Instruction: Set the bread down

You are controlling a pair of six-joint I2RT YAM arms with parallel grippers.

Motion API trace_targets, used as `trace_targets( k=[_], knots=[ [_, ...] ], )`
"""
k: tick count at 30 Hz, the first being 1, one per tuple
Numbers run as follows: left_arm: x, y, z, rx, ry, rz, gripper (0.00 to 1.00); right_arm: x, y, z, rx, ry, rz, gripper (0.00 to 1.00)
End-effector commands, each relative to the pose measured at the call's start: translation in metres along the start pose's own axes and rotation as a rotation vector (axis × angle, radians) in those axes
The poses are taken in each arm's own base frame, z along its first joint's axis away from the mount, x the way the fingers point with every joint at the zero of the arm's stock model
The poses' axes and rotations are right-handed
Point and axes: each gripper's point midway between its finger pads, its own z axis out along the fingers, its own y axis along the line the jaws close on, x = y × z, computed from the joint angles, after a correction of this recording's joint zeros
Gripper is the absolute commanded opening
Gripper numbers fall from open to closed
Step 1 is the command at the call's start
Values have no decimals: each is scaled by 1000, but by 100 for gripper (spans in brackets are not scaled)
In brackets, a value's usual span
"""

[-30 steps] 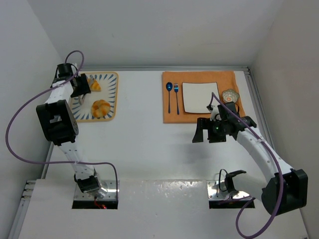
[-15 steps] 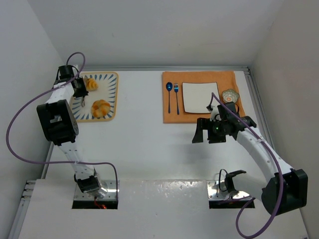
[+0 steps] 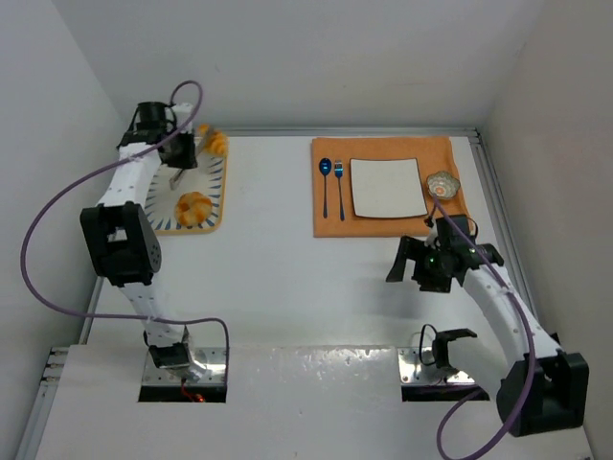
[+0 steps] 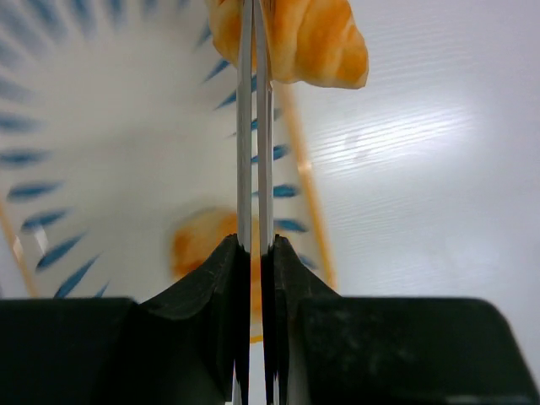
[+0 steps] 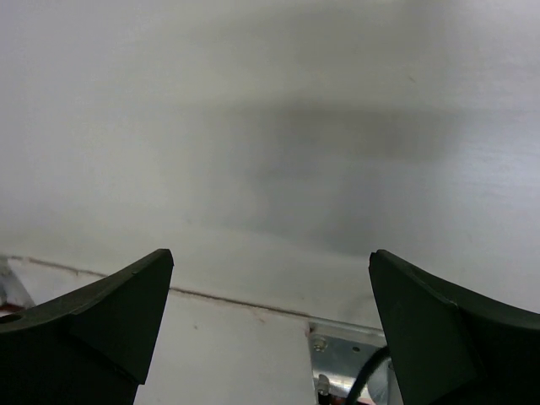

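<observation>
L gripper (image 4: 253,34) clamped on tongs holding croissant (image 4: 314,42).
Croissant at tips of tongs, sticking out to their right; bun (image 4: 201,243) on tray (image 4: 101,126) beneath gripper. R gripper (image 5: 270,266) jaws wide apart.

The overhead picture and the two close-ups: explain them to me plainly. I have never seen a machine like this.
The machine is two robot arms bolted to the near edge of a white table, each ending in a two-finger gripper. The overhead picture comes from a fixed camera above and behind them. The close-ups come from a camera on each wrist, looking out along that arm's own fingers.

On the left lies a blue-striped tray with a round bun on it. On the right, an orange placemat carries a white square plate, a spoon, a fork and a small patterned bowl.

The left gripper is pinched shut on tongs that grip a croissant, holding it over the tray's far corner. The right gripper is open and holds nothing.
</observation>
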Motion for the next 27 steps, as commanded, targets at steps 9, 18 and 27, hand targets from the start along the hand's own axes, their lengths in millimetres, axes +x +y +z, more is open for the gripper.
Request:
trace_targets(
  k=[9,18,27],
  knots=[
    [-59,-304,-21,562,-178,575,0,19,-45,-4,105,-49,168,100],
    [-27,-415,42,608,-174,624,0,19,-53,-11,145,-34,97,100],
    [-9,-420,63,558,-158,650,31,16,-53,-15,147,-28,68,100]
  ],
)
